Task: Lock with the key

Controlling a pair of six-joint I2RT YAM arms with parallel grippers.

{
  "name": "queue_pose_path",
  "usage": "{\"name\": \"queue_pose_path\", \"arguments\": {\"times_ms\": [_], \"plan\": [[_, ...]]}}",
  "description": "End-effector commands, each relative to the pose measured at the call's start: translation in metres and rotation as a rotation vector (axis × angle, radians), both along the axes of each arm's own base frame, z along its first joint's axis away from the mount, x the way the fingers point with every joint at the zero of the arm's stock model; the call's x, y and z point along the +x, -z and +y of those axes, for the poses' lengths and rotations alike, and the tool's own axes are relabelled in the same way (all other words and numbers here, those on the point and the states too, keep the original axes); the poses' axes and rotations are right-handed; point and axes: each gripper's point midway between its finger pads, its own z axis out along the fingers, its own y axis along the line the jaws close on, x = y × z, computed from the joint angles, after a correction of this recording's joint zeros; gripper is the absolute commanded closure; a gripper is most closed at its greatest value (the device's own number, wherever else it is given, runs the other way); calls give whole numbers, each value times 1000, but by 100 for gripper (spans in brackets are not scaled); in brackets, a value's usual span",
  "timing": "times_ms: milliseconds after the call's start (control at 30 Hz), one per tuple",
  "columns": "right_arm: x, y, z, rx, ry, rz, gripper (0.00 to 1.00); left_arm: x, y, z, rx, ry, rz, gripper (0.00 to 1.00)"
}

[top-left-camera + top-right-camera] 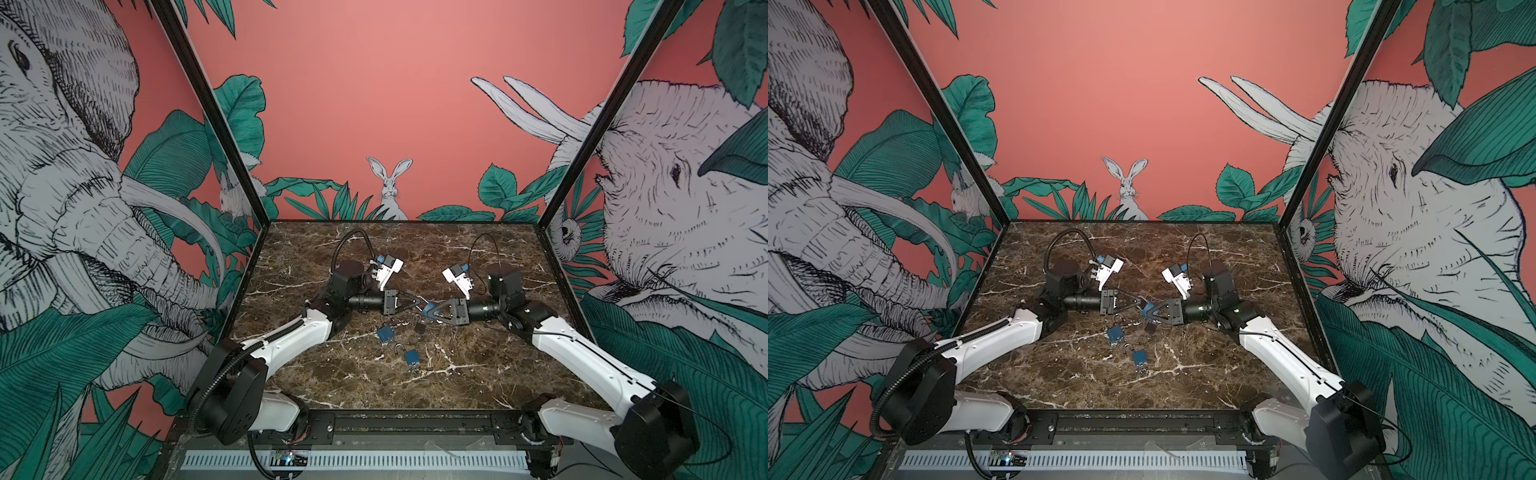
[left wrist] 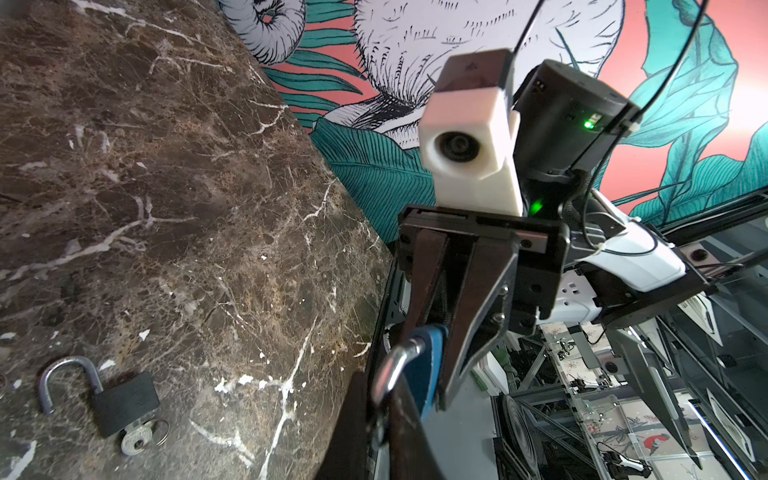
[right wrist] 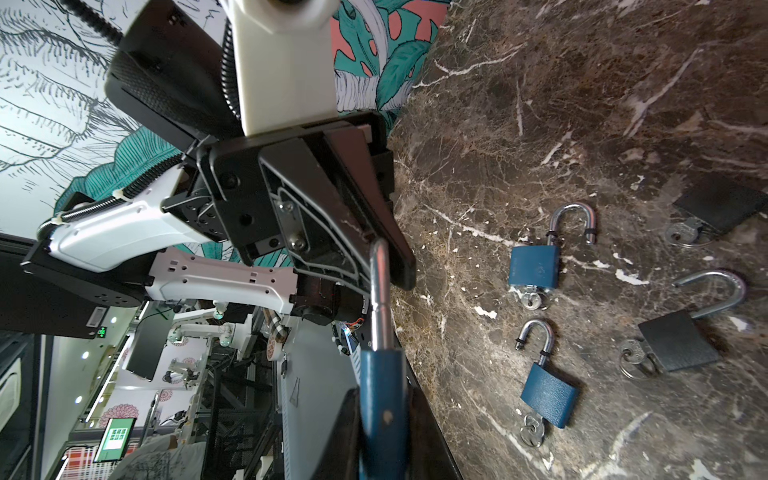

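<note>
Padlock (image 3: 380, 395), blue-bodied and silver-shackled, bridges left pincer (image 1: 417, 302) and right pincer (image 1: 429, 311).

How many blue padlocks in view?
3. The held padlock: right gripper on its body, left gripper on its shackle. Two open on the table: near padlock, far padlock. Others may hide under arms.

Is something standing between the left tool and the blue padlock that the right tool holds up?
Nothing visible does. The left tool is shut on the shackle of the padlock, whose blue body sits in the right tool. The other padlocks lie on the table, apart from both tools.
</note>
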Motion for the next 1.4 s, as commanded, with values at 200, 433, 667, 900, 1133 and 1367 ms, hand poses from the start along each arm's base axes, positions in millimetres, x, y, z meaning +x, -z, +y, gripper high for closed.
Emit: {"name": "queue_pose_path", "arguments": {"times_ms": [200,433,667,900,1133,1367], "plan": [[6,-36,2,51,12,-167,100,-10,-3,-4,31,37,-18,100],[11,-41,3,74,32,-175,100,-12,5,-7,23,35,8,100],[17,-44,7,104,48,-173,100,-27,16,-19,26,70,36,100],[25,-49,7,115,79,-201,100,-37,20,-24,27,87,47,100],[34,-56,10,147,102,-227,100,-49,28,-27,33,115,74,100],[41,-59,14,169,113,-238,100,-58,32,-28,25,140,84,100]]}}
